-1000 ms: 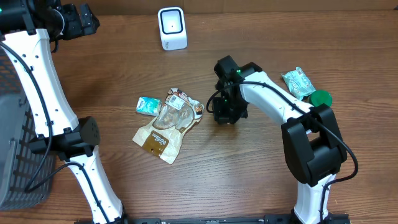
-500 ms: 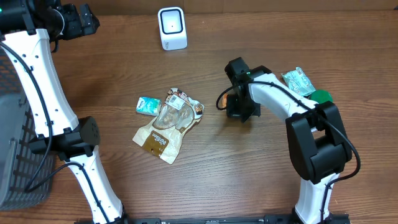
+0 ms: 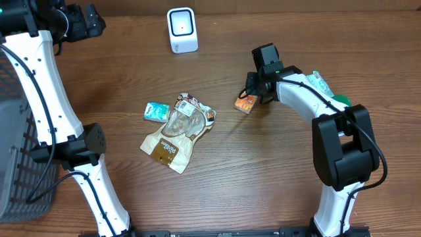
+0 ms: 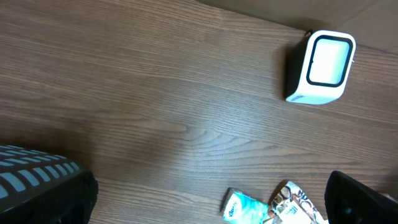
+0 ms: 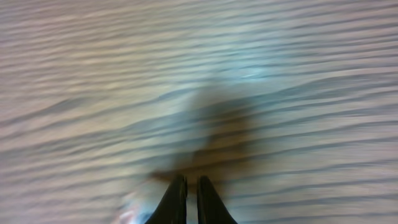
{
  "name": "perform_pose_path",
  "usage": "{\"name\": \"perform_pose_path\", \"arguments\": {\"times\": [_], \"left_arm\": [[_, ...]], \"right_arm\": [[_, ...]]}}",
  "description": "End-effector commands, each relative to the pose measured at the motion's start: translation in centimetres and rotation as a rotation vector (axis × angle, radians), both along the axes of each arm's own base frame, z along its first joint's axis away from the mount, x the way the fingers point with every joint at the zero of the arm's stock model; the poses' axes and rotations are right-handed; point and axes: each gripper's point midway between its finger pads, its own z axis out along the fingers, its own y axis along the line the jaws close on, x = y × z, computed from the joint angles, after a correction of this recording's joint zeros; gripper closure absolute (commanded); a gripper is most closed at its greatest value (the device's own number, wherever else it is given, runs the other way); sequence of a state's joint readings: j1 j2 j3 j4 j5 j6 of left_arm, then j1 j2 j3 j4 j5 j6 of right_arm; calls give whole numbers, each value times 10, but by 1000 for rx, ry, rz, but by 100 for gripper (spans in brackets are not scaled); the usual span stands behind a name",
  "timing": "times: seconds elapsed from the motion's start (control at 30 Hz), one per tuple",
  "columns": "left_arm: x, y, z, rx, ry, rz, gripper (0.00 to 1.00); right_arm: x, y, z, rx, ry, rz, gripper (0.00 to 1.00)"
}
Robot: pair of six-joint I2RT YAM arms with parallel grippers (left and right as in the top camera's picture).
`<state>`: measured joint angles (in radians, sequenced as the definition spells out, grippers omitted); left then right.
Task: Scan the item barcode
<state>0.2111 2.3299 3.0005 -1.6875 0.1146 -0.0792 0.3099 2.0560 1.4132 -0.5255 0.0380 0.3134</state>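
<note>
The counter (image 3: 263,191) is mid-brown wood with fine darker grain. Near its far edge, the scanner (image 3: 182,29) is white, its face ringed in black. The pouch (image 3: 172,135) is tan and gold; the wrapper (image 3: 156,110) beside it is teal and white. The small packet (image 3: 245,103) is orange. Toward the right edge lie a mint-green sachet (image 3: 314,84) and a bright green disc (image 3: 340,103). The basket (image 3: 13,171) at the left edge is dark grey.

Open tabletop (image 3: 177,76) between scanner (image 3: 182,29) and pouch (image 3: 176,135)

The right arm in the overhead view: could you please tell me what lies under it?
A teal packet and a green round object poke out from under the right arm; their remaining parts are covered.
</note>
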Motion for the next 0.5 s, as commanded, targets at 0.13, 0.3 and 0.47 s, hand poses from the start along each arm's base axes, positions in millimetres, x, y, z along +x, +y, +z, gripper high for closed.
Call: {"name": "perform_pose_path", "arguments": {"times": [0.13,0.3,0.47], "left_arm": [[-6,-4,20,8,-47,7,0],[-6,-4,20,8,-47,7,0],[-6,-4,20,8,-47,7,0]], "right_arm": [[-7,45,24,218,3,152,95],[-11,41,22,223,35,116,95],[-5,9,43,293,47,-93,95]]}}
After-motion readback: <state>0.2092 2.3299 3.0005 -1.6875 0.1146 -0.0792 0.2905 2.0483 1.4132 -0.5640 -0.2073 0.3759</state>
